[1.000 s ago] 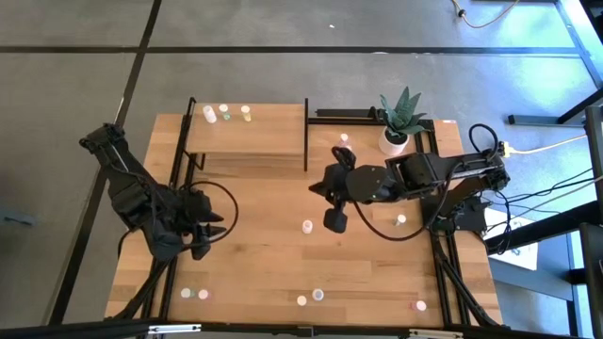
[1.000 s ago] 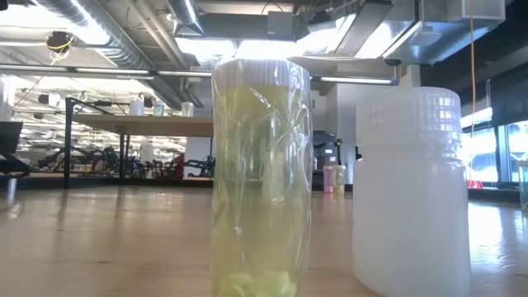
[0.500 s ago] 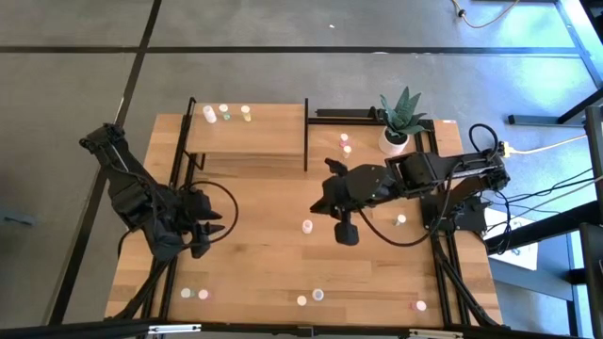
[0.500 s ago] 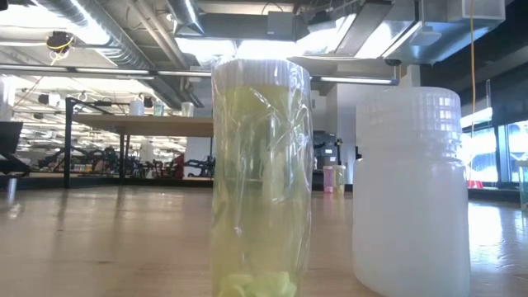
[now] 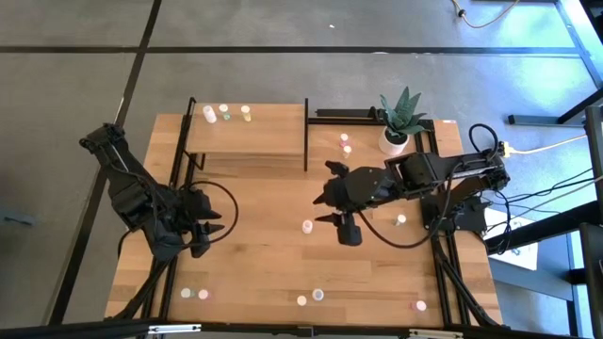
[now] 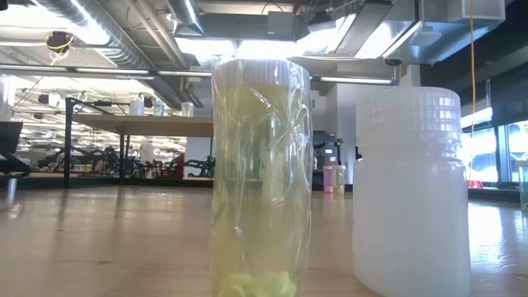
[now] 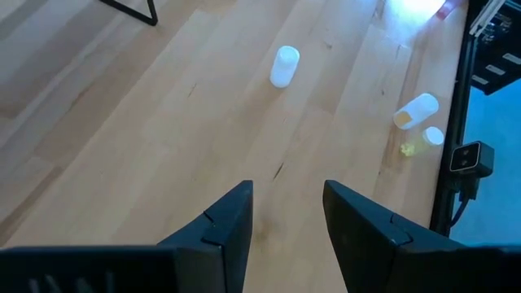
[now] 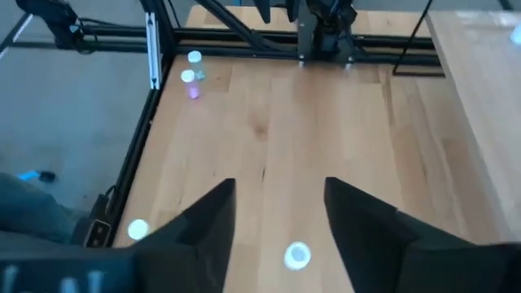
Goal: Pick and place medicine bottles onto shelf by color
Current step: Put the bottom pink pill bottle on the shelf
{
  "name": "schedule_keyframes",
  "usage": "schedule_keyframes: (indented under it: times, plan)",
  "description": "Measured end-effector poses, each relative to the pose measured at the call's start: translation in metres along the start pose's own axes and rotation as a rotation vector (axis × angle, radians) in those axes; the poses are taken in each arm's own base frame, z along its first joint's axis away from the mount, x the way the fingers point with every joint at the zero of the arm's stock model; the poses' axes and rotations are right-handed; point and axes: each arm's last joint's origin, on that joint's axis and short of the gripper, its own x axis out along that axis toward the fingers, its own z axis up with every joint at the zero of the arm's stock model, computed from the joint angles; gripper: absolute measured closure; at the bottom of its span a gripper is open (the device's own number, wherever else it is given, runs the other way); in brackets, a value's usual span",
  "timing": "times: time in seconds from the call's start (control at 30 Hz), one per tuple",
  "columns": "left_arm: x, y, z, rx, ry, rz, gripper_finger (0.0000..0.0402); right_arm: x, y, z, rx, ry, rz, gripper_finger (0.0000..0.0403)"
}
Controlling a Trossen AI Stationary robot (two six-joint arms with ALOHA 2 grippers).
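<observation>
Wooden counter (image 5: 264, 254) seen from above, with the shelf (image 5: 247, 132) standing at its far left and a potted plant (image 5: 399, 121) at far right. Three medicine bottles (image 5: 226, 113) already stand in a row along the shelf's far edge, apparently the sorted group; the rest lie scattered over the counter, several along the near edge and two between the shelf and the plant. Right gripper (image 5: 330, 209) hangs over the middle of the counter with its jaws apart, and a single white-topped bottle (image 5: 307, 226) stands just beside it, between the fingertips in the right wrist view (image 8: 297, 256); the spread jaws suit a descent onto this bottle, which is judged the next pick. Left gripper (image 5: 209, 224) waits above the left part of the counter, jaws partly apart and holding nothing, with bare wood between them. Two bottles, one yellowish (image 6: 261, 177) and one white (image 6: 410, 190), stand against the low camera and fill its view.
</observation>
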Motion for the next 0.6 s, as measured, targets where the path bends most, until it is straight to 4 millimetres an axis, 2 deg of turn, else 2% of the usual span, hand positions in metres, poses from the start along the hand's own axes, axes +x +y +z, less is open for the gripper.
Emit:
schedule_keyframes:
  times: [0.13, 0.3, 0.6]
  plan:
    - [-0.001, -0.001, -0.002, 0.033, 0.04, -0.019, 0.0259, 0.0, 0.001, 0.0, -0.043, 0.005, 0.041, 0.0184]
    - [-0.004, -0.007, -0.012, 0.136, 0.089, -0.062, 0.0259, 0.0, 0.004, -0.001, -0.042, 0.011, 0.088, 0.0181]
    - [0.004, -0.037, -0.048, 0.303, 0.311, -0.111, 0.0259, -0.001, 0.008, -0.002, -0.057, 0.023, 0.098, 0.018]
